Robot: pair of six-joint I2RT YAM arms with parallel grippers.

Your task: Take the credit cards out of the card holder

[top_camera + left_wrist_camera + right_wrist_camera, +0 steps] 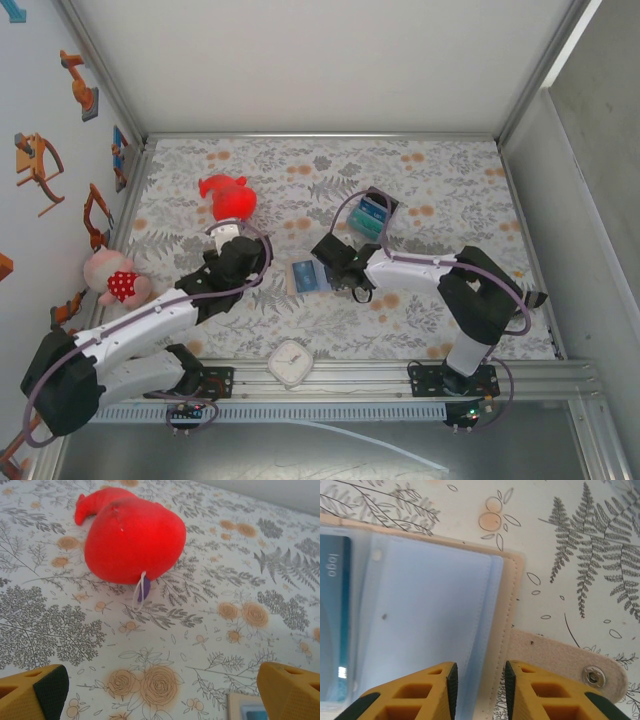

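The tan card holder (300, 277) lies open on the flowered cloth at mid-table, light blue lining up. A dark teal credit card (332, 620) sits in its clear left pocket. My right gripper (480, 680) hovers low over the holder's right edge (512, 610), jaws narrowly open, one finger over the blue lining and the other over the snap tab (570, 660). Nothing is pinched between them. From above, the right gripper (335, 262) is at the holder's right side. My left gripper (162, 690) is wide open, left of the holder, whose corner (245, 707) peeks in beside its right finger.
A red plush (228, 197) lies just beyond the left gripper (232, 238). A black-edged blue-and-teal block (376, 215) sits behind the right gripper. A pink plush (115, 278) rests at the left wall and a white clock (292, 362) at the near rail.
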